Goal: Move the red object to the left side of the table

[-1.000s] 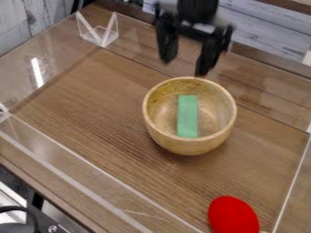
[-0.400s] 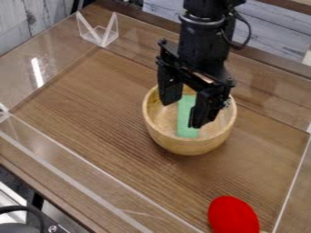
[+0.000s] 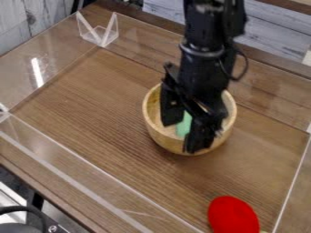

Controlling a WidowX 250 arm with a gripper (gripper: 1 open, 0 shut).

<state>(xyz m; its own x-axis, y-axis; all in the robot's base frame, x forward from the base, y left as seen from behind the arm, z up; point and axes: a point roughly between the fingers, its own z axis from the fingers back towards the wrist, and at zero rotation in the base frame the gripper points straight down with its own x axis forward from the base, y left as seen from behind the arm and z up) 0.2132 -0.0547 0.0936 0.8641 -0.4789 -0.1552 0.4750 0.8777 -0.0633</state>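
- Camera view, only one here: gripper hangs low over the wooden bowl, pointing straight down, jaws spread wide, nothing between them.
- Change: a second ago it was up at the far edge of the table, clear of the bowl. It has since come toward the camera and dropped, and now covers most of the bowl's opening.
- Wrist has also rolled over that span; the fingers sit at a different angle than before.
- Meaning for the task: the arm is heading toward the near side, where the target lies, but it's not there yet. My read is it's in transit, approach phase, no grasp started.
- Red object hasn't moved: near right corner, well apart from gripper and bowl, just beside the right acrylic wall. The left side of the table is far from it.
- Green block in the bowl is mostly hidden behind the fingers; not the target.
- Materials: red object is matte, rounded, egg-like, so it may roll or slip under a pinch. Green tip not discernible here.
- Bowl: light turned wood, thick rim, smooth.
- Table: brown wood grain, matte, low clear acrylic walls with glare.
- Gripper: black, hard, blocky fingers.
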